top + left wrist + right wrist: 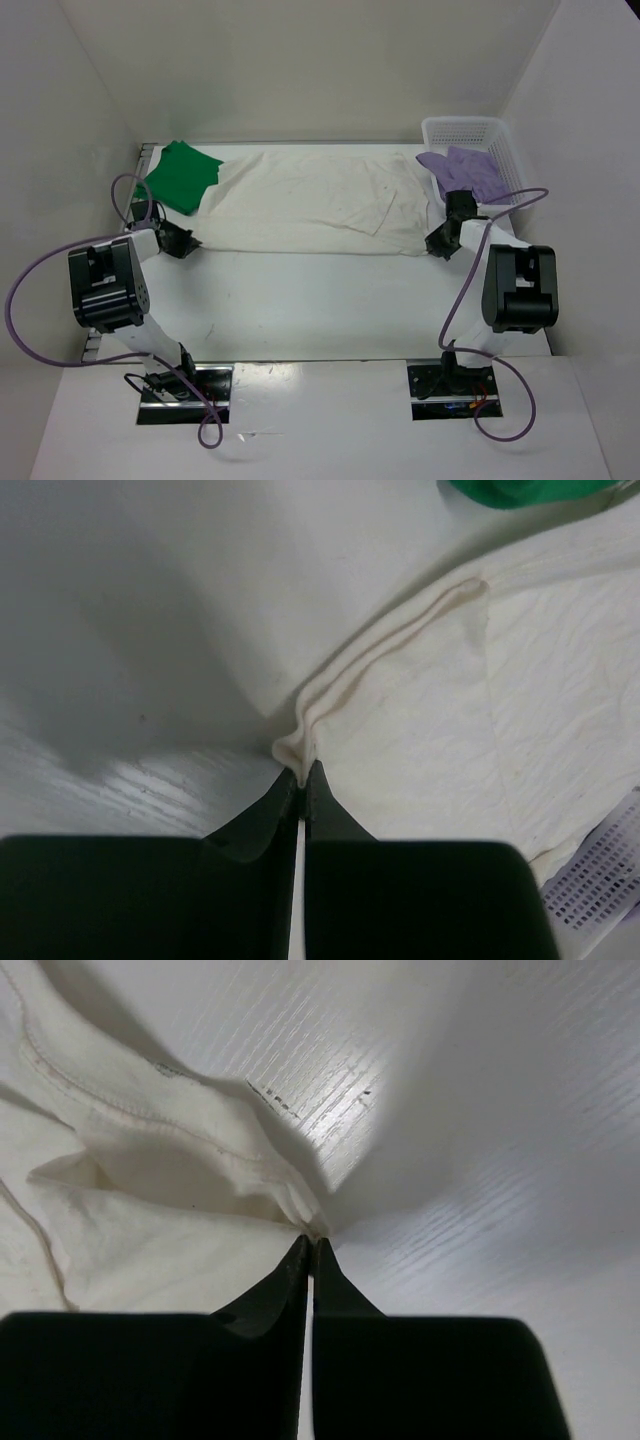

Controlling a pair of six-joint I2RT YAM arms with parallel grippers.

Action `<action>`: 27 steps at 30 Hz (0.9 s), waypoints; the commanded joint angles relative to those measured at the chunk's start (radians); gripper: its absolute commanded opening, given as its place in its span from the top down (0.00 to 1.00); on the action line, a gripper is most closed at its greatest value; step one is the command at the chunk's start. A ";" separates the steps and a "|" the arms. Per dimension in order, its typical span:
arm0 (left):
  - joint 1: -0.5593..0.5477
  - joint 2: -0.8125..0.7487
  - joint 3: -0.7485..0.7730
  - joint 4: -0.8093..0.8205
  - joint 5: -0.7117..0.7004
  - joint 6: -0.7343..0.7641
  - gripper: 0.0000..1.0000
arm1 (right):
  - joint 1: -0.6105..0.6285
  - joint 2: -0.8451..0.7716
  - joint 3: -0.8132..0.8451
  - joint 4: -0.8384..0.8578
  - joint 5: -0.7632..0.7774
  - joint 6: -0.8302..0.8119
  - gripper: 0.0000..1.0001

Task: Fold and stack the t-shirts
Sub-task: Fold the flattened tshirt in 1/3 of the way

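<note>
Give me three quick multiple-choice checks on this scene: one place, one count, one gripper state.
1. Where is the purple shirt? A at the basket, far right; B table centre; C far left.
2. How many shirts show? A two; B three; C four.
3. The right gripper is: A open in the air; B shut on the white shirt; C shut on the basket.
Key: 1 A, it lies across the basket. 2 B, the green shirt, white, purple. 3 B, closed fingers pinch a white corner.
</note>
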 commanded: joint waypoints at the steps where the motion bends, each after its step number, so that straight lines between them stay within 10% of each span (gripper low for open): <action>1: -0.011 -0.091 0.026 -0.041 -0.057 0.075 1.00 | -0.035 -0.085 -0.005 -0.053 0.076 0.016 1.00; 20: 0.027 -0.550 -0.185 -0.417 -0.045 0.173 1.00 | -0.241 -0.436 0.033 -0.527 -0.116 -0.088 1.00; 27: 0.027 -0.628 -0.184 -0.555 0.049 0.133 0.78 | -0.241 -0.459 0.081 -0.651 -0.104 -0.171 0.92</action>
